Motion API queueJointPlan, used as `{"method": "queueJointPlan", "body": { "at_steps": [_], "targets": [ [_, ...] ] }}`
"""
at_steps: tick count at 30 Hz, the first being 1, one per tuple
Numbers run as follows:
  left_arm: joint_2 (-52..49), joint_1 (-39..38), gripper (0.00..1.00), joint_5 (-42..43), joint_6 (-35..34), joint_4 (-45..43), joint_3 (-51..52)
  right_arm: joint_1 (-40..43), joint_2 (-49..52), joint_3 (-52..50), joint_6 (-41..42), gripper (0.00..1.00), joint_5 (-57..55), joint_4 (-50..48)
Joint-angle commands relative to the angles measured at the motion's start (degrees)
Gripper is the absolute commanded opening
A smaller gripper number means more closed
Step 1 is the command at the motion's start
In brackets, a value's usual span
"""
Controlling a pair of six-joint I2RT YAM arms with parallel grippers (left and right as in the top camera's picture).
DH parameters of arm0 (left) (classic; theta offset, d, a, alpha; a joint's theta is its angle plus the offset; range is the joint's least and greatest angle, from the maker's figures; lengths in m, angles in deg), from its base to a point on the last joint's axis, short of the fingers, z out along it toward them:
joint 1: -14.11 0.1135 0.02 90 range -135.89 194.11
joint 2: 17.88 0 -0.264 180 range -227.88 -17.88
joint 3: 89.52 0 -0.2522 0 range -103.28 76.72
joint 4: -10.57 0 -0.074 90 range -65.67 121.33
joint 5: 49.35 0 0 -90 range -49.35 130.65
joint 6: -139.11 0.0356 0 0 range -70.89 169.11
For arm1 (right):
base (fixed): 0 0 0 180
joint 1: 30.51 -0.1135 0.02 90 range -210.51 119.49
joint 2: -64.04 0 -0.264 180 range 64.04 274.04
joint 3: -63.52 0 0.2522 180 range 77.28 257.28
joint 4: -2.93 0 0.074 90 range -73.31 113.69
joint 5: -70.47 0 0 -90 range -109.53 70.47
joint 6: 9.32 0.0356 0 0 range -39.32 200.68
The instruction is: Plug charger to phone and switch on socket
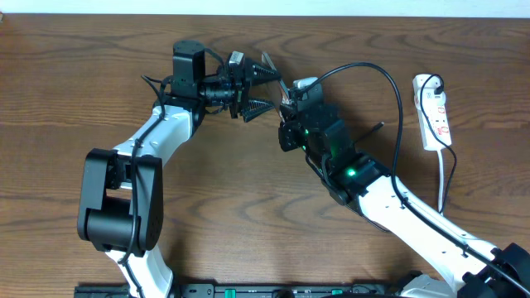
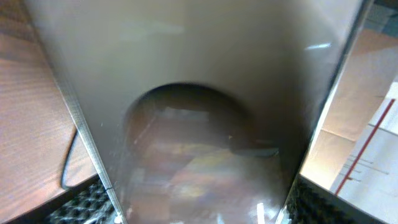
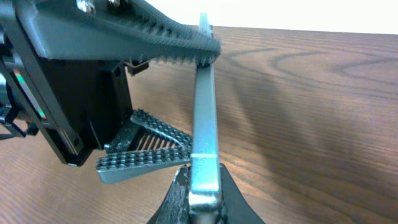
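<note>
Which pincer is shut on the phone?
The right pincer: its fingers pinch the phone across its thin edge. The left pincer differs, with its fingers spread wide on either side of the phone's broad face.

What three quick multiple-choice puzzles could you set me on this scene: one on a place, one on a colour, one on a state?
1. Where is the power strip? A) beside the left arm B) out past the right arm C) at the table's middle
2. Its colour? A) black B) white C) blue
3. How is the phone? A) flat on the table B) pinched on edge by the right gripper C) leaning on a wall

Answers: 1 B, it lies at the far right side. 2 B, white body with red marks. 3 B, closed fingers clamp its thin edge, standing upright.
</note>
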Motion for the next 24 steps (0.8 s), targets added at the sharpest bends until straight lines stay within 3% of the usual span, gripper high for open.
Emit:
{"method": "queueJointPlan", "body": {
  "at_steps": [1, 5, 12, 18, 24],
  "targets": [
    [1.09, 0.02, 0.95, 1.14, 0.24, -0.22, -2.05, -0.50, -0.09, 1.11, 1.36, 0.01, 1.03, -0.31],
    [1.09, 0.02, 1.00, 1.38, 0.24, -0.24, -2.05, -0.50, -0.76, 1.11, 3.74, 0.01, 1.20, -0.28],
    [1.09, 0.02, 0.98, 2.64, 0.57, -0.72, -2.05, 0.15, -4.81, 1.11, 5.79, 0.01, -1.20, 3.26],
    [1.09, -0.13, 0.98, 8.13, 3.48, -13.79, -2.05, 2.69, -11.61, 1.11, 17.88, 0.01, -3.93, 14.27],
    [1.20, -0.13, 0.98, 14.29, 2.80, -26.75, -2.05, 6.88, -23.08, 1.11, 23.78, 0.01, -3.98, 27.76]
  ]
}}
